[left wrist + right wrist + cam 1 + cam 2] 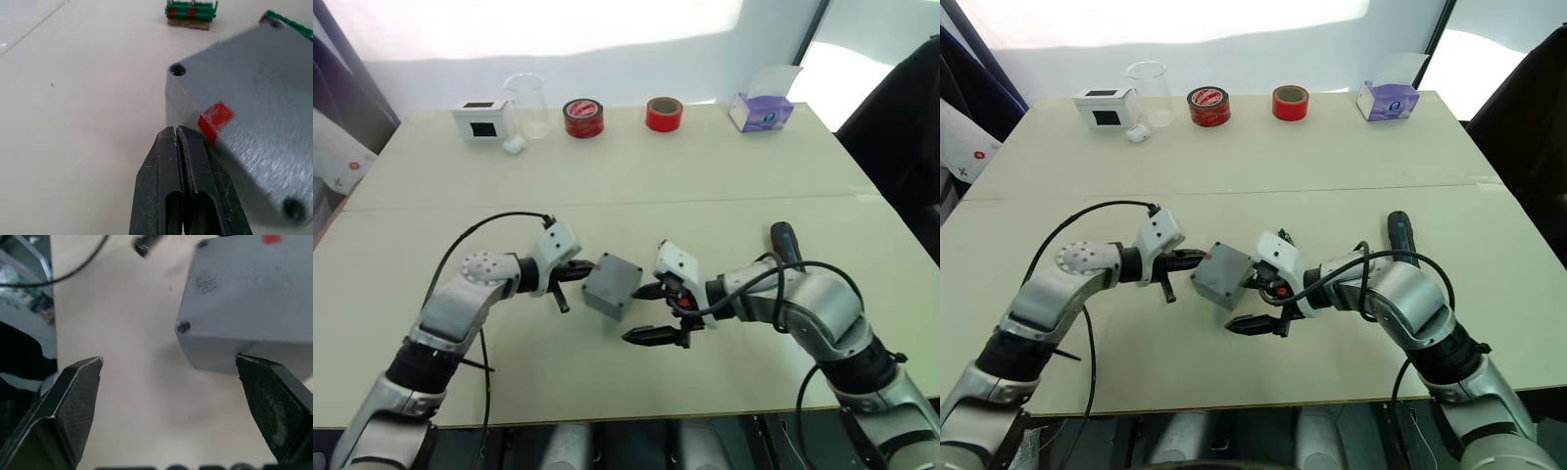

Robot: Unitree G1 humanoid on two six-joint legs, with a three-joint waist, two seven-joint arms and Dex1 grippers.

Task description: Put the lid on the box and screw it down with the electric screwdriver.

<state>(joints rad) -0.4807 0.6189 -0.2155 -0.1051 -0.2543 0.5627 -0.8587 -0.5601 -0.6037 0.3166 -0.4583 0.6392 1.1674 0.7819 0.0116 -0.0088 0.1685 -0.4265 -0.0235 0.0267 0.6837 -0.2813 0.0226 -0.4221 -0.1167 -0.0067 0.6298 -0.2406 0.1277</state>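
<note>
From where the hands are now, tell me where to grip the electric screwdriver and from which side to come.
Grip the electric screwdriver around the middle of its barrel, coming from above with the right hand. It lies flat on the table just beyond the right forearm, a long stick shape with its length running away from the robot, so the fingers should probably close across its width.

The grey box point(612, 286) sits tilted mid-worktop point(705, 176), hemmed between the left tool point(576, 273), its fingers pressed together, and the right tool point(649, 313), fingers spread wide. Bare worktop stretches behind it to a far row of tape rolls point(583, 117).
</note>
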